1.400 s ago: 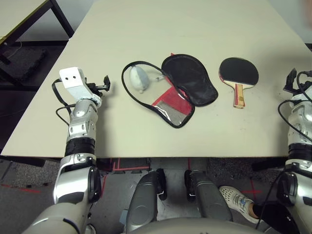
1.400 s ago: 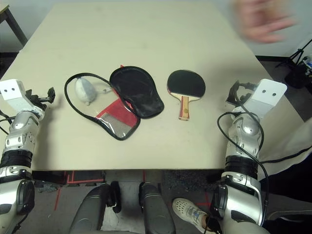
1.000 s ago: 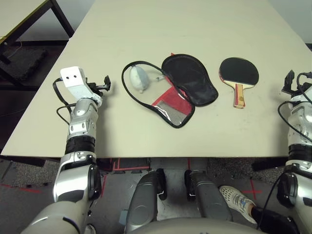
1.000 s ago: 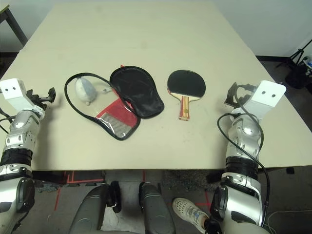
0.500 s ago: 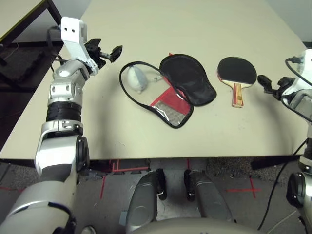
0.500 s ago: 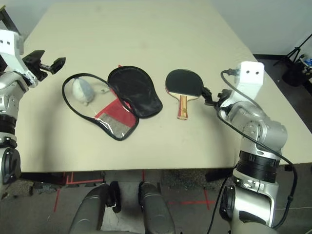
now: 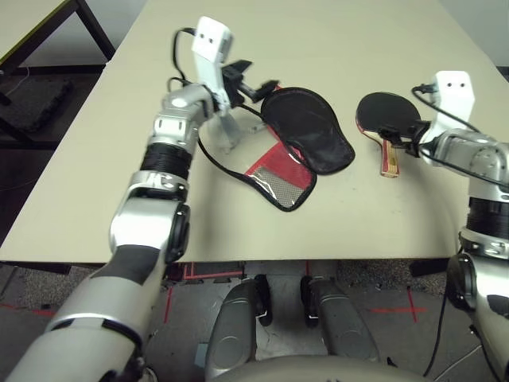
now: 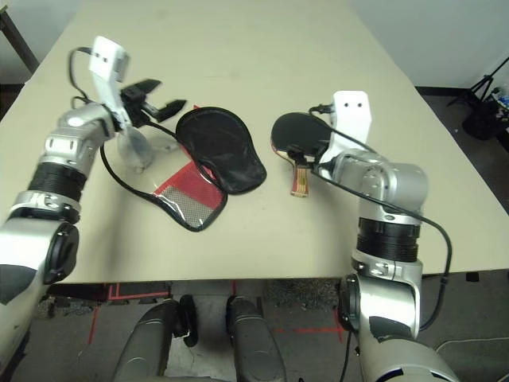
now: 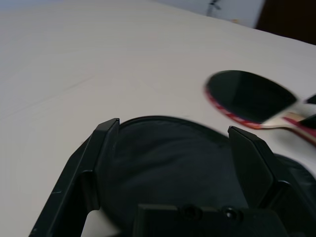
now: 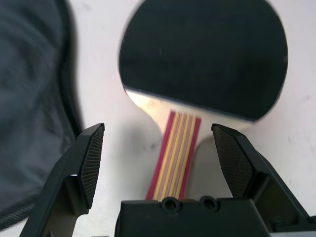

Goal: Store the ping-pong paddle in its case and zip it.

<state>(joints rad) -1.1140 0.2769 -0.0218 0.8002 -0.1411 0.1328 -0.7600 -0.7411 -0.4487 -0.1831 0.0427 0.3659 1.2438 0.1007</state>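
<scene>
Just starting, with 0 of 2 jobs done: has yet to slip the paddle [image 10: 202, 54], handle between the spread fingers of the right gripper [image 10: 158, 127], into the open case [image 8: 219, 147] beyond the left gripper [image 9: 174, 124], also spread, then zip up.

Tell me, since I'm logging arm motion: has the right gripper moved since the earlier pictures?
Yes: the right gripper has moved leftward across the table, to over the paddle's handle.

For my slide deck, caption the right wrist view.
Open right pincer poised over the ping-pong paddle's striped handle, black case alongside.
</scene>
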